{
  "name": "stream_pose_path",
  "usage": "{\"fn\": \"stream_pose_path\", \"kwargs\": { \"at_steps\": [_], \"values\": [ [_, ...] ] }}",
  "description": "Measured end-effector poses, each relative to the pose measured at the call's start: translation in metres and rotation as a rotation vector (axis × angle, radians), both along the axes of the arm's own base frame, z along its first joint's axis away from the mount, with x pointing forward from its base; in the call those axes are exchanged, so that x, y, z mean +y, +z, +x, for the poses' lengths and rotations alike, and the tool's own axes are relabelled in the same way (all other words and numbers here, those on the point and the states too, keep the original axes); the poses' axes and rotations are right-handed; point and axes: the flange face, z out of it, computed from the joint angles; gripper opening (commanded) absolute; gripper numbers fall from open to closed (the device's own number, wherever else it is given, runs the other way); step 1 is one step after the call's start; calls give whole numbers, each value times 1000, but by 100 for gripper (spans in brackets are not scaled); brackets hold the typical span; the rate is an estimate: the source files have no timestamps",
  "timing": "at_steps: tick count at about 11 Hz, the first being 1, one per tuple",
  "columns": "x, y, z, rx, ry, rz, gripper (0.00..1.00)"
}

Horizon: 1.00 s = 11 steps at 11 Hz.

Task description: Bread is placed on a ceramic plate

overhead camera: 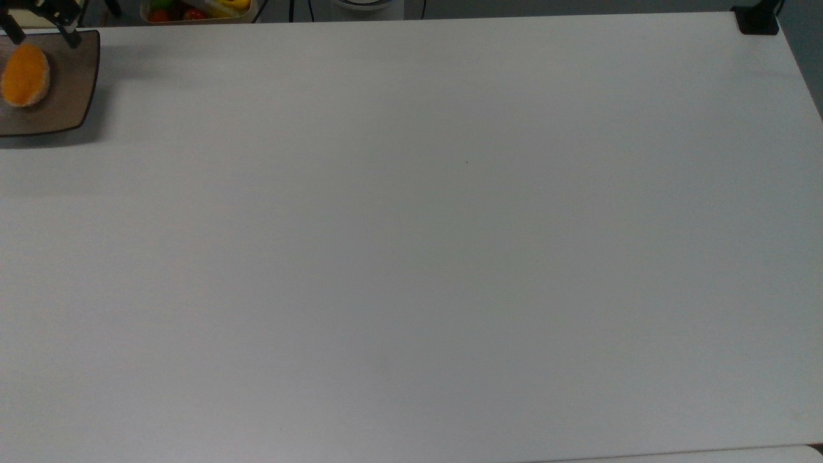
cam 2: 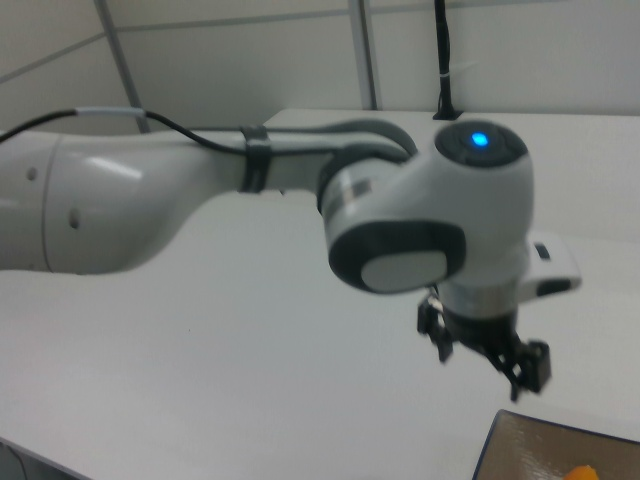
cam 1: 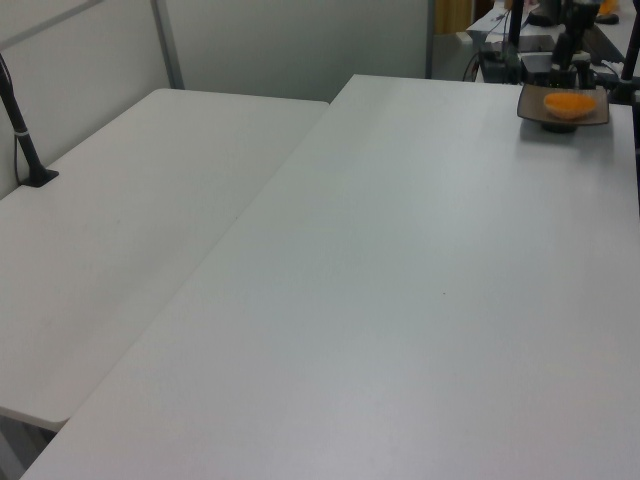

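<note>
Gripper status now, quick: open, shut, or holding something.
Gripper: open and empty, fingers spread apart above the ceramic plate; the bread lies free on the plate.
</note>
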Motion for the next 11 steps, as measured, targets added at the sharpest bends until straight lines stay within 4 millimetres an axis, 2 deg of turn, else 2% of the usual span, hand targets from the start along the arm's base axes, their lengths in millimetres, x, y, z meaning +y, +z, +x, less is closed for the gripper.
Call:
{"fn": "stream_pose_path", "kwargs": {
  "at_steps": [2, 5, 7, 9, 11],
  "values": [
    [40, 28, 24, -39, -61, 43, 100],
    [114, 50, 60, -22, -78, 78, 100],
    [161, 66, 68, 38, -59, 68, 100],
    [219, 83, 79, 62, -35, 35, 100],
    [276, 91, 88, 80, -20, 9, 100]
  ]
}}
